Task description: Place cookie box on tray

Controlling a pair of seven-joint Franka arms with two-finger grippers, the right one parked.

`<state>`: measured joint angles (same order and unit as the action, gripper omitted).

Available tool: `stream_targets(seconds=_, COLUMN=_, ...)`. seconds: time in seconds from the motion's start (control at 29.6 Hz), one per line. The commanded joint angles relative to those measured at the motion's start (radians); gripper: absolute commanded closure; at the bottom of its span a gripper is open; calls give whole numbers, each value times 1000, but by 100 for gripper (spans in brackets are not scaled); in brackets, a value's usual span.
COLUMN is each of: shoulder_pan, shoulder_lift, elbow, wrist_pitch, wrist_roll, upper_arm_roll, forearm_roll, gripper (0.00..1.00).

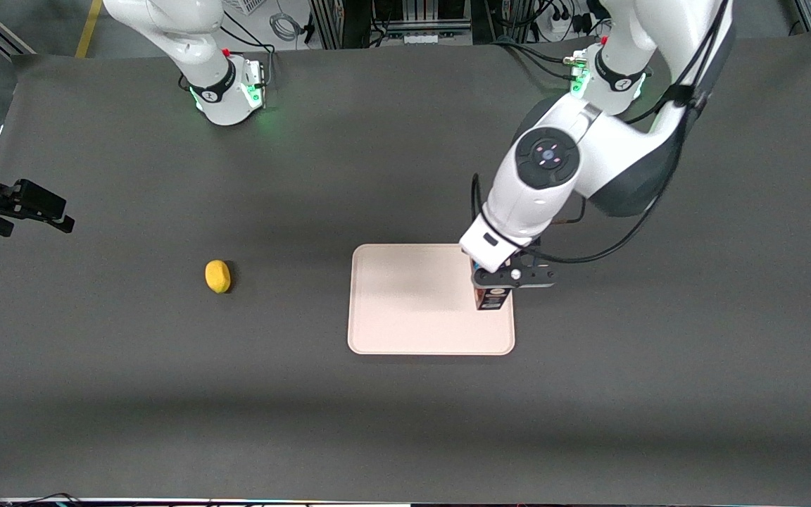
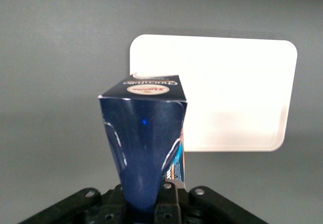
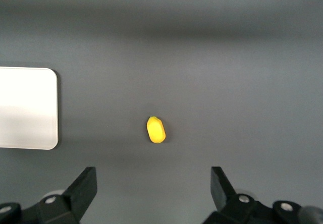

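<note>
Dark-blue box [image 2: 144, 148], long axis pointing straight down from the gripper [image 1: 495, 278] clamped on its end, hangs over the tray [image 1: 405, 310] edge nearest the working arm, apparently not yet set down.

Front camera looks down from high; both wrist cameras share the tray [image 1: 412, 303].

The arm is hiding most of the cookie box [image 1: 490, 301] in the front view; the gripper [image 2: 149, 215] is being cut off at the wrist picture's edge; the box is covering one corner of the tray [image 2: 237, 93] there.
</note>
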<state>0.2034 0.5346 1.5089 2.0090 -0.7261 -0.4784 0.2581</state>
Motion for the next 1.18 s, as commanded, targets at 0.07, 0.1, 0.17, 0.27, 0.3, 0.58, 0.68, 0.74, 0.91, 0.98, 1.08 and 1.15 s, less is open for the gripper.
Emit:
stream_targets(seconds=0.07, shoulder_pan=1, shoulder_lift=90, elbow=-15, wrist_pitch=77, wrist_roll=-24, upper_arm_roll=0, forearm_roll=96, gripper=100)
stream_targets(seconds=0.1, shoulder_pan=-1, shoulder_lift=105, elbow=-18, wrist_pitch=83, wrist_roll=-16, upper_arm_roll=1, forearm_roll=98, gripper=100)
stream_targets(seconds=0.17, shoulder_pan=-4, shoulder_lift=120, elbow=-19, wrist_pitch=86, wrist_roll=-9, upper_arm_roll=6, forearm_roll=98, gripper=100)
stream_targets(seconds=0.27, shoulder_pan=-7, shoulder_lift=142, elbow=-18, wrist_pitch=86, wrist_roll=-7, upper_arm_roll=8, forearm_roll=98, gripper=100)
stream_targets(seconds=0.3, shoulder_pan=-7, shoulder_lift=146, elbow=-18, wrist_pitch=86, wrist_roll=-7, upper_arm_roll=8, forearm_roll=96, gripper=100)
stream_targets(seconds=0.58, shoulder_pan=-13, shoulder_lift=163, elbow=-12, wrist_pitch=65, wrist_roll=-4, upper_arm_roll=9, forearm_roll=92, gripper=100)
stream_targets(seconds=0.68, shoulder_pan=-13, shoulder_lift=169, elbow=-10, wrist_pitch=63, wrist_roll=-3, upper_arm_roll=11, forearm_roll=92, gripper=100)
stream_targets(seconds=0.74, shoulder_pan=-13, shoulder_lift=176, elbow=-12, wrist_pitch=65, wrist_roll=-3, upper_arm_roll=11, forearm_roll=93, gripper=100)
stream_targets(seconds=0.91, shoulder_pan=-18, shoulder_lift=186, elbow=-12, wrist_pitch=65, wrist_roll=4, upper_arm_roll=21, forearm_roll=95, gripper=99)
stream_targets(seconds=0.98, shoulder_pan=-18, shoulder_lift=191, elbow=-12, wrist_pitch=65, wrist_roll=4, upper_arm_roll=21, forearm_roll=95, gripper=86)
stream_targets(seconds=1.08, shoulder_pan=-18, shoulder_lift=191, elbow=-13, wrist_pitch=66, wrist_roll=5, upper_arm_roll=21, forearm_roll=95, gripper=65)
stream_targets(seconds=1.15, shoulder_pan=-18, shoulder_lift=191, elbow=-13, wrist_pitch=66, wrist_roll=5, upper_arm_roll=21, forearm_roll=95, gripper=47)
